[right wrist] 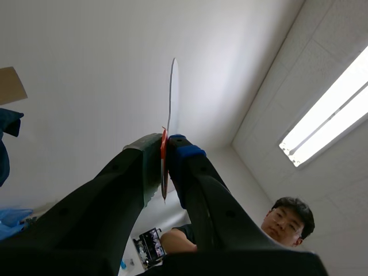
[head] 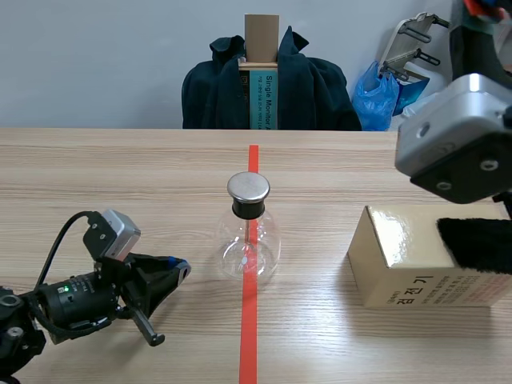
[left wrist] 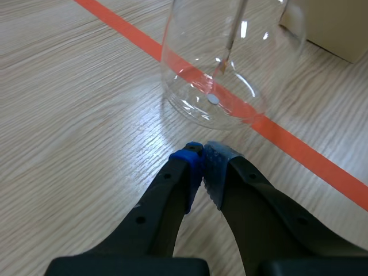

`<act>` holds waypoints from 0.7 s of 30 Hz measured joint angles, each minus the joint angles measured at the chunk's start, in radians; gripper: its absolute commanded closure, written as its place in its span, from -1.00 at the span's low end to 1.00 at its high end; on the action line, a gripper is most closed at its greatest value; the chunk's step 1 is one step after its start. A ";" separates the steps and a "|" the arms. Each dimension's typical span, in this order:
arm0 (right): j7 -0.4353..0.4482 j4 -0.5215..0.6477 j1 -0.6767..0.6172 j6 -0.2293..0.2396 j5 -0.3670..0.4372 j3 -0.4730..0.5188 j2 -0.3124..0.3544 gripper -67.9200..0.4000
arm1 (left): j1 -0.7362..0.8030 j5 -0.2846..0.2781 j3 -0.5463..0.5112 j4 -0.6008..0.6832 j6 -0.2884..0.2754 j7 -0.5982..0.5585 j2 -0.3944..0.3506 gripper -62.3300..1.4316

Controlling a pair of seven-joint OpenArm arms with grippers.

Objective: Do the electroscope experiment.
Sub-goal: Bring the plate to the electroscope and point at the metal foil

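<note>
Right arm (head: 454,140) is up nearest the lens, its claw (right wrist: 167,146) clamped on a thin pale sheet (right wrist: 173,95) held edge-on toward the ceiling; left arm (head: 72,300) lies low on the tabletop (head: 120,176), claw (left wrist: 201,158) pinched closed on nothing, just short of the electroscope flask (left wrist: 213,75). Gold box (head: 400,264) with a black furry cloth (head: 476,244) on it sits right; the flask stands upright on the red line (head: 249,336) mid-tabletop, metal cap (head: 248,187) on. Read: sheet pickup done; bringing it to the cap and checking the leaves not yet done.
</note>
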 measured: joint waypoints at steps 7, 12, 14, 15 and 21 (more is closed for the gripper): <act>0.000 0.000 0.000 -0.003 -0.005 0.001 0.002 0.96 | -0.016 0.003 -0.001 -0.055 0.007 -0.033 0.015 0.84; 0.000 0.000 0.000 0.060 -0.005 0.001 0.002 0.97 | -0.016 0.003 -0.001 -0.054 0.007 -0.041 0.019 0.84; -0.002 0.000 0.001 0.088 -0.005 0.000 0.002 0.97 | -0.016 0.002 -0.001 -0.054 0.010 -0.041 0.027 0.84; -0.007 -0.002 0.002 0.090 -0.003 -0.006 0.002 0.97 | -0.016 0.002 -0.001 -0.054 0.012 -0.041 0.034 0.84; -0.057 -0.071 0.085 0.091 -0.008 -0.135 0.021 0.97 | -0.019 0.003 -0.001 -0.054 0.027 -0.041 0.074 0.84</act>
